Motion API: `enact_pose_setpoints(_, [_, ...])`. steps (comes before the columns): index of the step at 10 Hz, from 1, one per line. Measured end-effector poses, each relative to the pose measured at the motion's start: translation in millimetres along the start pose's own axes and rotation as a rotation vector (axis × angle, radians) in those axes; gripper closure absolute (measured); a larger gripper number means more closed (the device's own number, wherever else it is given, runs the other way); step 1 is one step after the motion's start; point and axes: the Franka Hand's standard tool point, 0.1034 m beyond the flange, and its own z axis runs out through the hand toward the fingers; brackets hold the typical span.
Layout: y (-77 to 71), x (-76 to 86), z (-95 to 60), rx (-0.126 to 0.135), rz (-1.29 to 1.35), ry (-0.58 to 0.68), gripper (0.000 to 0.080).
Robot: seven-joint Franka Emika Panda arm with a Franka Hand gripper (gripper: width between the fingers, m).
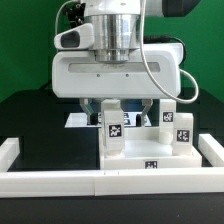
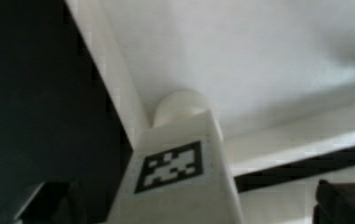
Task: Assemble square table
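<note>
Two views, each giving something different. Exterior view: gripper (image 1: 124,103) hanging below a bulky white wrist housing, over the square panel (image 1: 150,152) lying flat on the black tabletop (image 1: 25,115), close against the long low white wall (image 1: 60,180) across the front. Small black-and-white tag visible on the panel's front rim. Three white block legs in sight here: one leg (image 1: 114,132) standing upright on the panel near the exterior view's left, tag facing the camera, directly beneath the gripper; two more legs (image 1: 183,128) upright toward the exterior view's right. Marker board (image 1: 78,119) partly visible behind, partly hidden by the near leg and the gripper's fingers.

Wrist view: close look down the near leg (image 2: 177,150), white, with a rounded end against the panel's pale surface (image 2: 245,50) and a checkered tag on its side face. Long axis upright, running away from the camera toward the panel. Dark fingertips (image 2: 49,197) on either side at the frame's edge, well clear of the leg. Jaws spread wide, gripping nothing, straddling the leg without touching it.
</note>
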Motion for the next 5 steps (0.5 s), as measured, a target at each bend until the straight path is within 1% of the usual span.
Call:
enact_pose_setpoints(1, [0.5, 0.6, -0.6, -0.007, -0.051, 0.001, 0.015])
enact_pose_setpoints(2, [1.4, 1.7, -2.0, -0.009, -0.124, 0.005, 0.015])
enact_pose_setpoints(4, [2.1, 2.3, -2.4, -0.009, -0.133, 0.01, 0.015])
enact_pose_setpoints(5, [2.1, 2.2, -2.1, -0.009, -0.132, 0.01, 0.0273])
